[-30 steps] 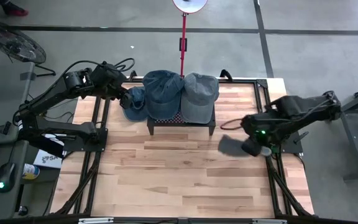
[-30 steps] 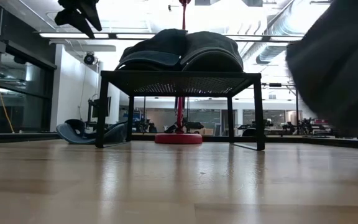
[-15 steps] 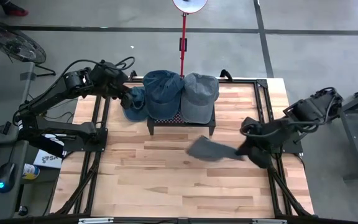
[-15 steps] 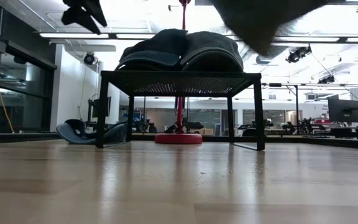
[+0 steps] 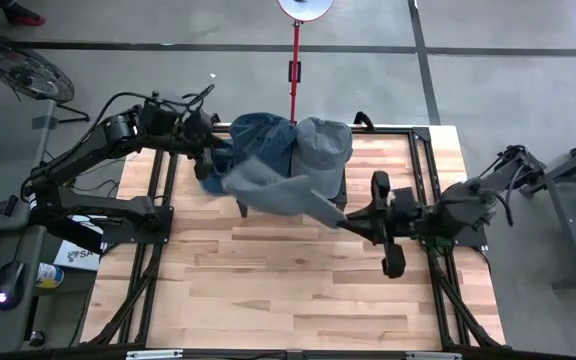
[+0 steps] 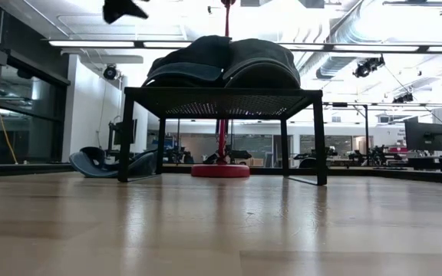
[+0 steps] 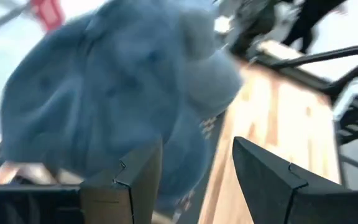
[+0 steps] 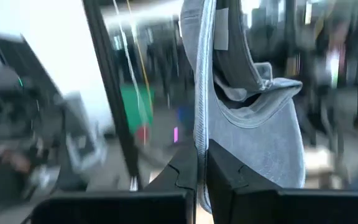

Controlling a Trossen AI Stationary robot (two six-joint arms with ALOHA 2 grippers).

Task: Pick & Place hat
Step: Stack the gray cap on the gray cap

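Note:
My right gripper point(image 5: 340, 221) reaches in from the table's right side and is shut on a grey hat point(image 5: 273, 190), which is in the air over the front of the black rack point(image 6: 221, 95). In the right wrist view the hat point(image 8: 260, 124) stretches away from the fingers. A dark blue hat point(image 5: 265, 135) and a grey-blue hat point(image 5: 325, 143) rest on top of the rack. Another blue hat point(image 5: 211, 160) lies on the table by the rack's left leg. My left gripper point(image 7: 194, 168) is open, high above the rack's left end, facing the blue hats point(image 7: 117, 93). My right gripper pinches a thin edge of the grey hat point(image 8: 200, 127) between its two fingers, coming level from the table's right side. The hat is lifted clear and spreads out leftward from the fingers over the rack's front. Brim or crown edge, I cannot tell.
A red pole with a white disk point(image 5: 295, 60) stands behind the rack at the far edge. Bare wooden table point(image 5: 268, 290) lies in front of the rack. In the low view the left gripper point(image 6: 125, 8) shows at the top, above the rack's left end.
My right gripper has swung from the table's right edge toward the left and the rack, rising and carrying the grey hat, which now spreads out over the rack's front. My left gripper has shifted slightly right toward the hats on the rack.

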